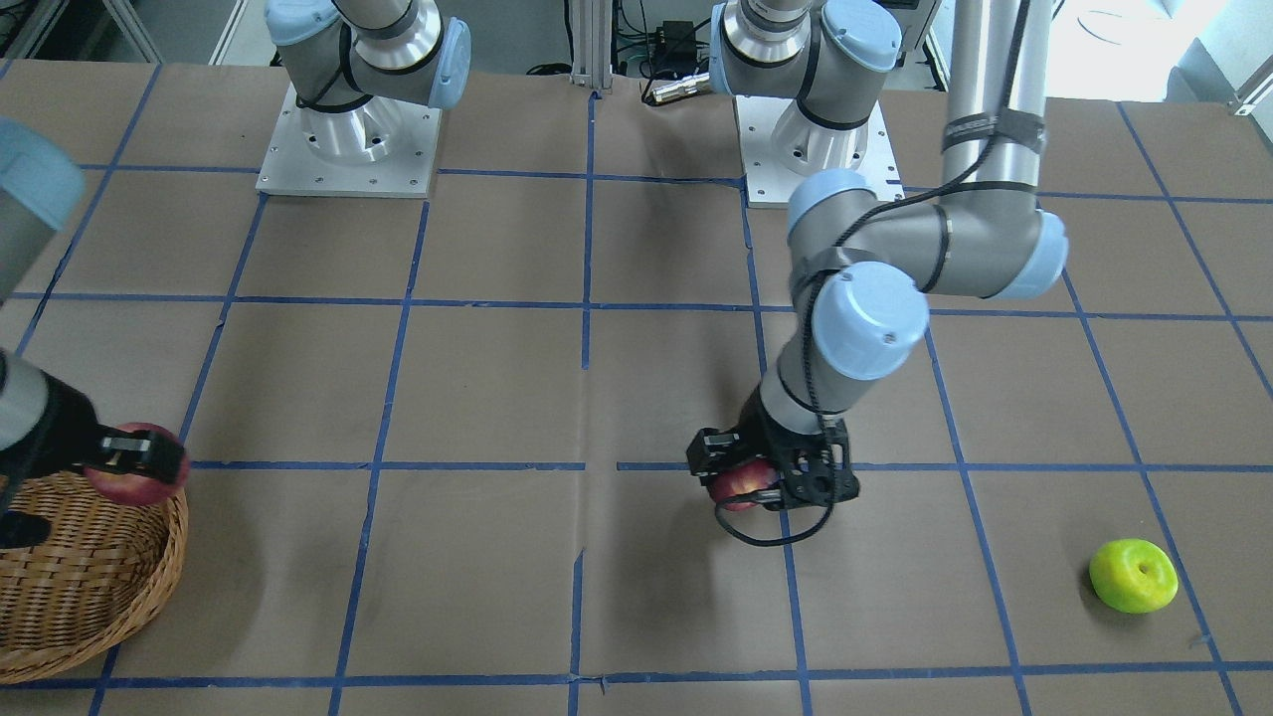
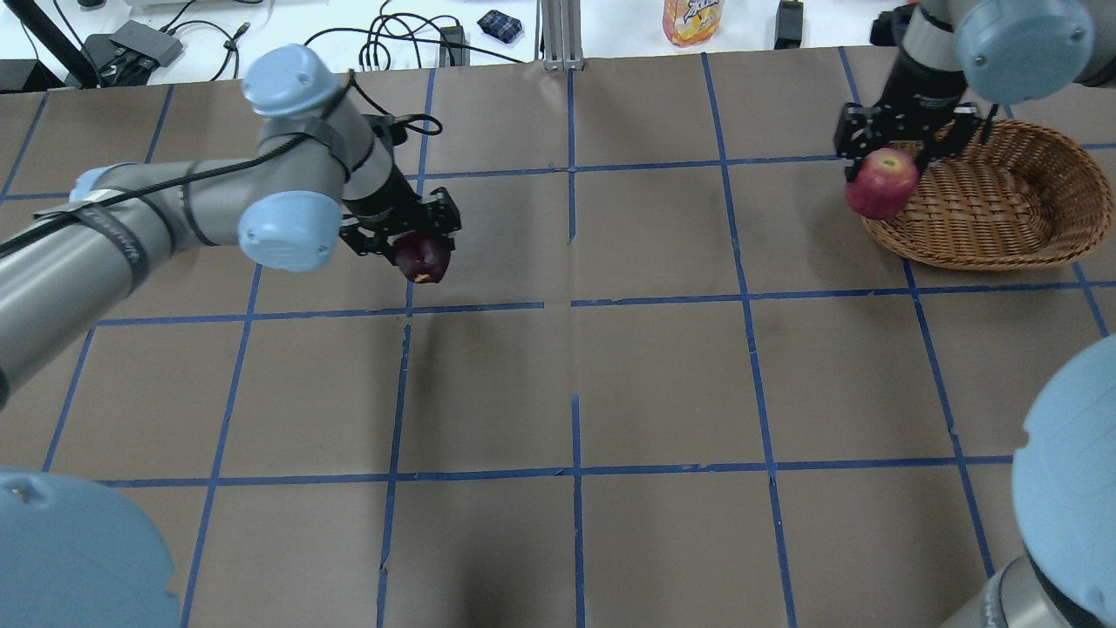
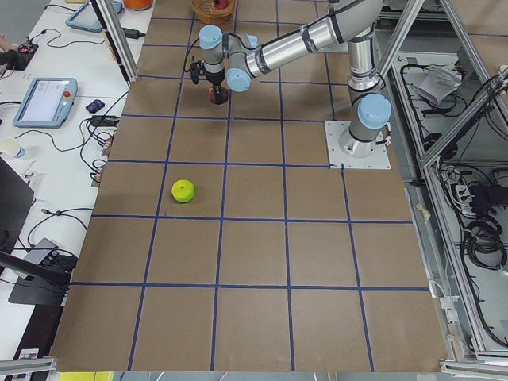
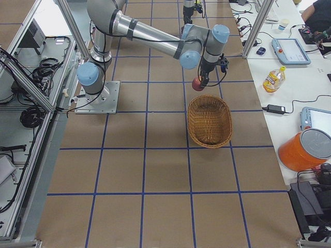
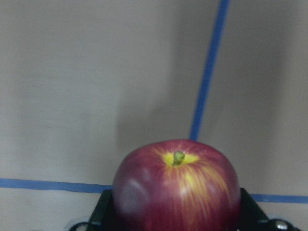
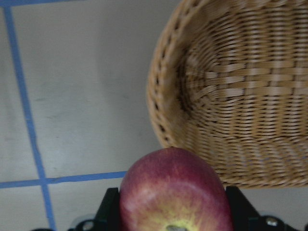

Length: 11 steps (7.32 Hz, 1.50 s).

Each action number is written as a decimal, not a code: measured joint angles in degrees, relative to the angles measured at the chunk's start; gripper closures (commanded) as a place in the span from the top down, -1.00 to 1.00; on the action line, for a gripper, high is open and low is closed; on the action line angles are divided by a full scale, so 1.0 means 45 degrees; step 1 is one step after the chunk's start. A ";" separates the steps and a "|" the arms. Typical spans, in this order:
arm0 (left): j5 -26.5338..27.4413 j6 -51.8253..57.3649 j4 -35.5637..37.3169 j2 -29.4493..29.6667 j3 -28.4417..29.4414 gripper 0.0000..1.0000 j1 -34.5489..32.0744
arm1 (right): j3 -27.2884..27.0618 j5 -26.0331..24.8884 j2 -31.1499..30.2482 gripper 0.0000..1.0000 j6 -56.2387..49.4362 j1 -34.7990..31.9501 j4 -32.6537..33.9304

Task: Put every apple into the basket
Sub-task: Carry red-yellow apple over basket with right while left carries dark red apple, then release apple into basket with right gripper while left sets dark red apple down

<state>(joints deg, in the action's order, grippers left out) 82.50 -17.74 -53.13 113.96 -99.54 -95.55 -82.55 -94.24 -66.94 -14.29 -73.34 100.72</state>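
Front-facing exterior view, near to far. The green apple (image 1: 1134, 575) lies alone at lower right on the surface (image 1: 497, 378), tipped so its stem dimple shows, well apart from both arms.

The wicker basket (image 1: 171, 562) sits at lower left, and no apple shows inside it. Right pincer (image 1: 134, 459), at left edge of frame, is clamped on the red apple (image 1: 134, 487), one finger on each side. It holds the apple up at the basket's rim, which the right wrist view puts just outside the rim and not yet over the hollow.

Further back, mid-frame, the left pincer (image 1: 766, 482) is closed round the dark red apple (image 1: 741, 484). It grips across the widest part, and the left wrist view shows the stem end facing toward the camera. It looks lifted off the surface, far from the basket. Both arm bases (image 1: 348, 139) are at top of frame.

Handling, judged: the apples are firm, smooth-skinned, round and moderately heavy, so they are likely to roll if nudged and slip if pinched off-centre. Best hold for the green one is from above, across its widest girth. Lower it in, don't drop it, since it may bruise.
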 measured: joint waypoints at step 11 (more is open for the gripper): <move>0.0050 -0.3640 0.2883 0.1428 -0.0115 1.00 -0.2805 | 0.0250 -0.0294 0.2536 1.00 -0.5750 0.2957 0.4214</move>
<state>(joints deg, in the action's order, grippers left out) 82.73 -34.12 -40.16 120.39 -100.06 -108.18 -81.43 -95.56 -55.53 -40.17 -60.04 119.68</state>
